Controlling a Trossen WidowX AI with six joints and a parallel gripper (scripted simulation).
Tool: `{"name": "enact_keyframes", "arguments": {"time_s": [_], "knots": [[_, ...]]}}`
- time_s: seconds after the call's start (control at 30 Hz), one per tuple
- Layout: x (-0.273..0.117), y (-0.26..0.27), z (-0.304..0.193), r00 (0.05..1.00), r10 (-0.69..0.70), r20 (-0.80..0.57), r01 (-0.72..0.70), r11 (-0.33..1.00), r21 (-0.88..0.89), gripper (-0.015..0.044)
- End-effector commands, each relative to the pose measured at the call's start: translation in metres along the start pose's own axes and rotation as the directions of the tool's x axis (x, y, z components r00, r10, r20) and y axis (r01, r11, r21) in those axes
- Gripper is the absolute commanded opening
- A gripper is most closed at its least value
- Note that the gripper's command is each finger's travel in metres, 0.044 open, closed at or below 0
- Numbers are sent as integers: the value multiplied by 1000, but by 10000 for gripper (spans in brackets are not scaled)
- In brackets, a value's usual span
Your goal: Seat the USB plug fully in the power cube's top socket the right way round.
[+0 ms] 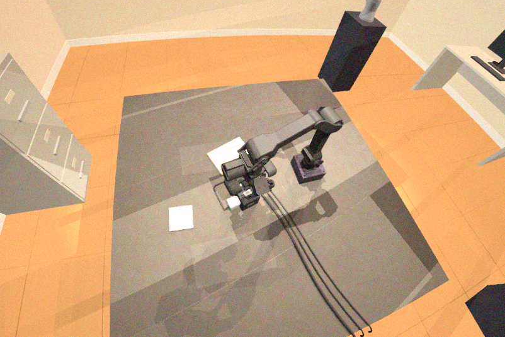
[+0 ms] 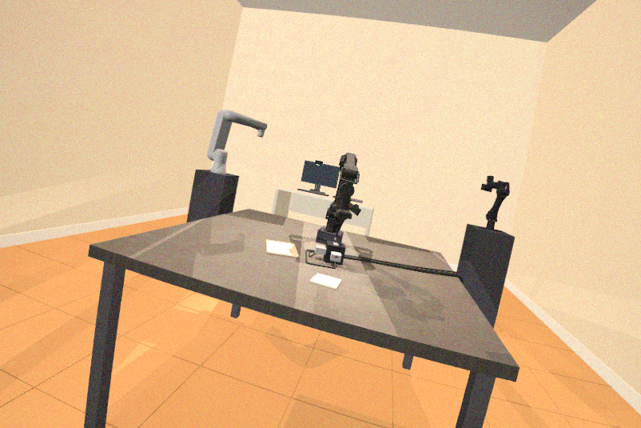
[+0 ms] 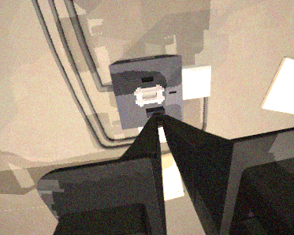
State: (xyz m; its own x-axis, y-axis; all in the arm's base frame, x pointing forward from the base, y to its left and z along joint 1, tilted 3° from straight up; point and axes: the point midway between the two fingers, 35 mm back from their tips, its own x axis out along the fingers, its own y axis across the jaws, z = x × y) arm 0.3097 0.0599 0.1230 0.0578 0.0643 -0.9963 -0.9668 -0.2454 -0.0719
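The power cube (image 1: 249, 202) (image 3: 128, 110) is a dark block with a white outlined patch and dark slots on its top. My gripper (image 3: 158, 121) is shut at the cube's top, over the slot near the cube's lower edge in the wrist view. It is shut on the USB plug (image 3: 155, 111), which shows only as a small dark shape at the fingertips. The fingers and arm hide most of it in the top and exterior views. I cannot tell its way round or whether it is inside the socket.
A white block (image 1: 232, 202) (image 3: 196, 82) juts from the cube's side, with a dark cable looping beside it. Cables (image 1: 295, 240) (image 3: 55, 54) run off from the cube. A small white square (image 1: 181, 217) (image 2: 325, 280) and a larger white sheet (image 2: 280, 248) lie on the table.
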Motion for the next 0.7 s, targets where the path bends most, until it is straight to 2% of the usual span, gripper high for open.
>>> {"name": "enact_keyframes", "arguments": {"time_s": [0.0, 0.67], "knots": [[1, 0, 1, 1000, -1, 5, 1, 1000, 5, 0], [3, 0, 2, 1000, -1, 14, 1, 1000, 9, 0]]}}
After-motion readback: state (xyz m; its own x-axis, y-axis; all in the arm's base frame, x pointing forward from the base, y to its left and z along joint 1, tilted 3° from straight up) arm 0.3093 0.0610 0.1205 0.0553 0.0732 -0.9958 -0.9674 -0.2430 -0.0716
